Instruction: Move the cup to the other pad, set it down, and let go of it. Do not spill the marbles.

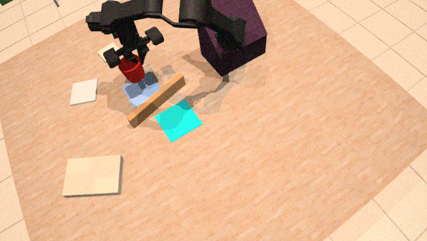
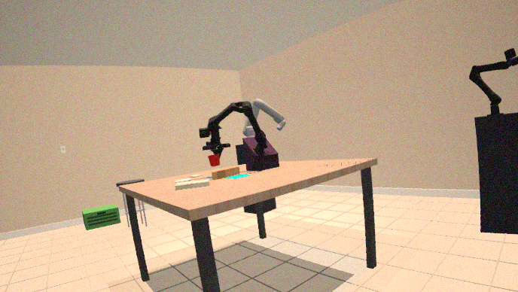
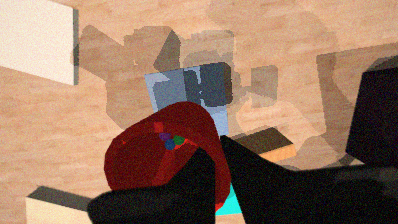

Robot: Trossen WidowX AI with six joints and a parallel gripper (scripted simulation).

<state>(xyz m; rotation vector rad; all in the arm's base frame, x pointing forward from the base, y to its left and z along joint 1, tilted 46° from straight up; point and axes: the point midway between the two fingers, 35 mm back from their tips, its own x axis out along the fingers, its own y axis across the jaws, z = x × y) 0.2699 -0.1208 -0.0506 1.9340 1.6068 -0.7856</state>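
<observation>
Carrying the red cup, loaded with marbles, up and over the bar!

Hand (image 1: pixel 134 55) gripping the cup (image 1: pixel 132 69) by its rim wall, clenched tight on it, hanging it clear above the desk (image 2: pixel 263 184) and over the pale blue pad (image 1: pixel 141 90) directly below. Marbles (image 3: pixel 169 140) sitting bunched against one side of the cup in the wrist view, suggesting a tilt, so levelling the wrist first looks wise. Wooden bar (image 1: pixel 156 100) lying just beyond the blue pad, cyan pad (image 1: pixel 178 121) waiting on its far side. Keeping height over the bar, travelling slow and smooth, no jerks, then lowering straight down before releasing. Watching that rim pinch: a slip there means rolling marbles.
</observation>
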